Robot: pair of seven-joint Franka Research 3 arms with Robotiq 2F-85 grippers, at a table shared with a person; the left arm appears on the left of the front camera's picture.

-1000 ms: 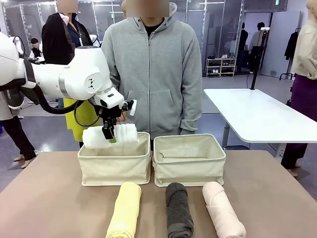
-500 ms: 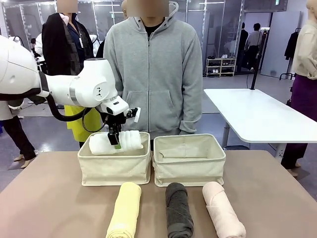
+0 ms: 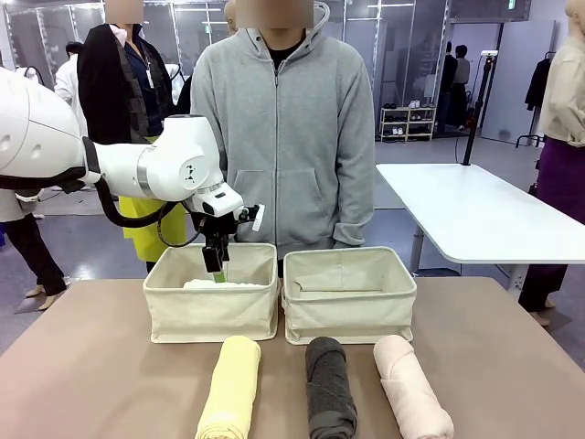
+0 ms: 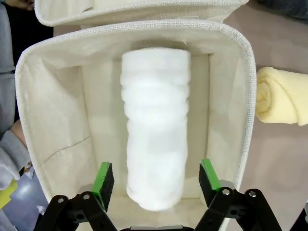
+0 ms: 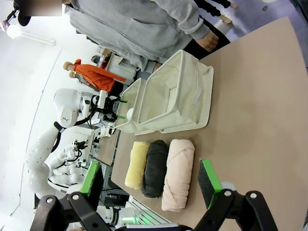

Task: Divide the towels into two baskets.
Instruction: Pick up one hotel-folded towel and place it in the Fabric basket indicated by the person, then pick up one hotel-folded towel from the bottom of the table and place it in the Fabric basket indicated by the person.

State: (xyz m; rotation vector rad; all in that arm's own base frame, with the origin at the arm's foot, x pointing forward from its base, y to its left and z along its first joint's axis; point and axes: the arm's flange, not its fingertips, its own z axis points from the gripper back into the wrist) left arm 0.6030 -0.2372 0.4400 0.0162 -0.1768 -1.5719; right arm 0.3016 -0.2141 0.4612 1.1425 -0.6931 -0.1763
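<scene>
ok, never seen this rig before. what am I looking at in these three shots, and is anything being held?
Two white robot arms work at a table with a person standing opposite. The front view looks across from the robot's side; the other two come from cameras on each wrist, looking along green-padded fingers. The left gripper hangs over the left basket, jaws open either side of the white towel, which lies inside, not gripped. The right gripper is open and empty. The right basket looks empty. The yellow towel, grey towel and pink towel lie in a row before the baskets.
</scene>
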